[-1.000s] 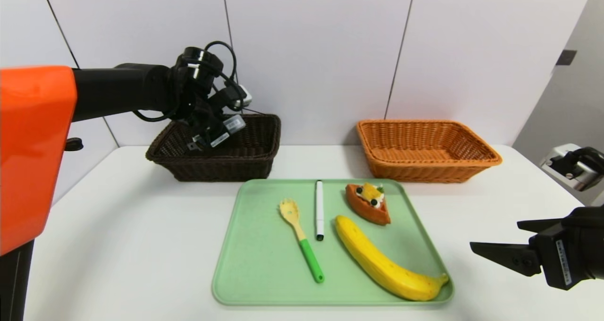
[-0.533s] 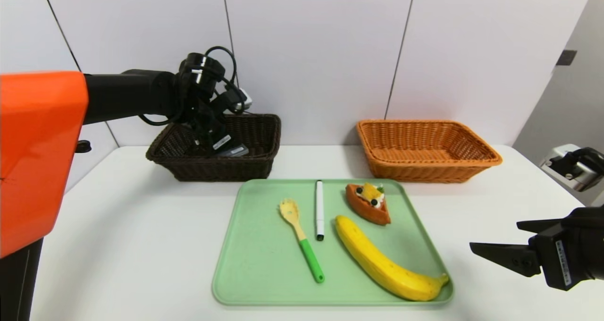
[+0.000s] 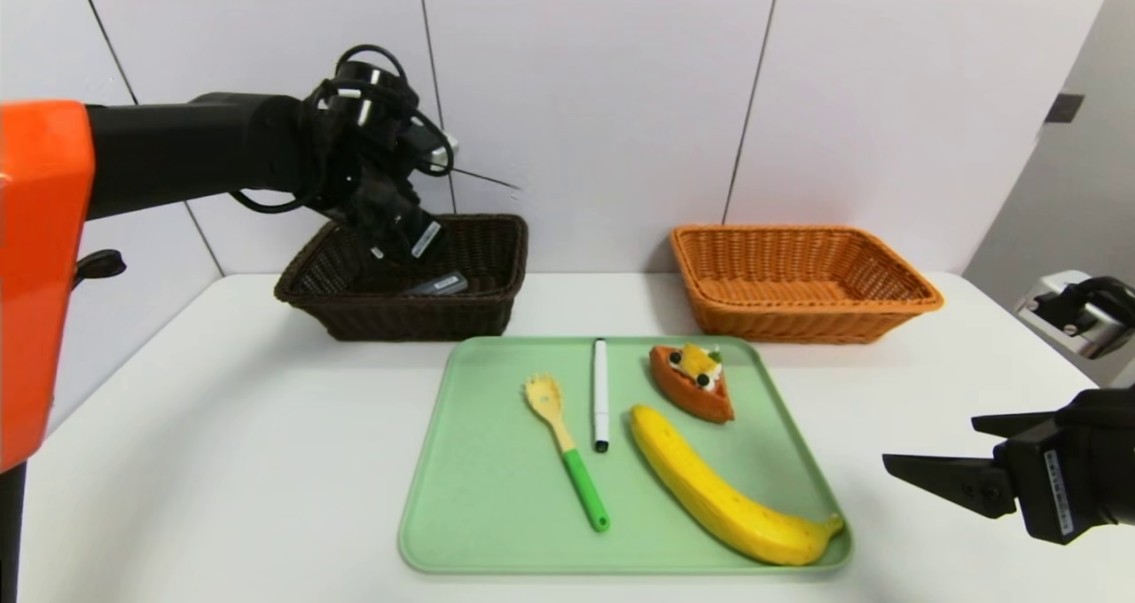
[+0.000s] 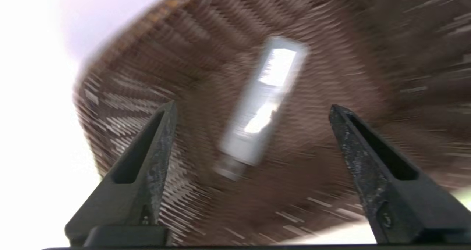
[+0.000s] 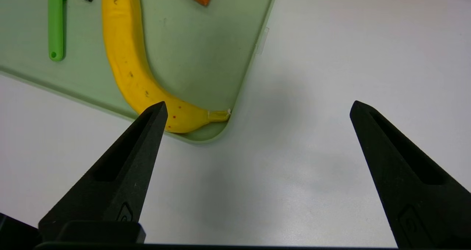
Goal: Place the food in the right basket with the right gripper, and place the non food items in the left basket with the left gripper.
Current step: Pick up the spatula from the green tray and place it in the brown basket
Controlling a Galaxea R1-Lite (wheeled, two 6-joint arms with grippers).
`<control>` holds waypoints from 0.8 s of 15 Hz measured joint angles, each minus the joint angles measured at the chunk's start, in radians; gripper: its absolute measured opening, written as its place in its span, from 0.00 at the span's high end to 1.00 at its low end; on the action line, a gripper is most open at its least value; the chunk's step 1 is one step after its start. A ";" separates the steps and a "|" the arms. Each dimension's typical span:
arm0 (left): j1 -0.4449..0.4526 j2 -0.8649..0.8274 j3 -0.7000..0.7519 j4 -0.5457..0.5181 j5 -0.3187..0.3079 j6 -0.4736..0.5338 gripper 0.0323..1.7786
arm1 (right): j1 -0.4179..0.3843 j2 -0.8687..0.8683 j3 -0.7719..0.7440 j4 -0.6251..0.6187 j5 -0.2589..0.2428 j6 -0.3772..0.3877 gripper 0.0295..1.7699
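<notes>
The dark grey case [image 3: 441, 283] lies inside the dark brown left basket [image 3: 479, 306]. My left gripper [image 3: 390, 231] hangs above it, open and empty. The left wrist view shows the case [image 4: 265, 103] on the basket floor [image 4: 349, 59], beyond that gripper [image 4: 253, 106]. On the green tray [image 3: 479, 497] lie the yellow spork [image 3: 563, 443], the white marker [image 3: 600, 395], the pastry wedge [image 3: 693, 381] and the banana [image 3: 718, 488]. My right gripper [image 3: 931, 443] stands open over the table to the right of the tray, near the banana's stem end [image 5: 217, 114]. The orange-tan right basket [image 3: 798, 310] holds nothing.
Both baskets stand at the back of the white table [image 3: 222, 426], by the wall. The tray's corner [image 5: 206, 138] lies close to my right gripper [image 5: 258, 103]. A grey device [image 3: 1077, 312] sits beyond the table's right edge.
My left gripper opened and let go of the case, which dropped into the dark basket; the gripper then rose. The right arm has not moved.
</notes>
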 joint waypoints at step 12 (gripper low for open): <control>-0.404 -0.118 0.020 0.315 0.111 -0.907 0.07 | -0.002 0.000 0.014 0.000 -0.001 0.002 0.03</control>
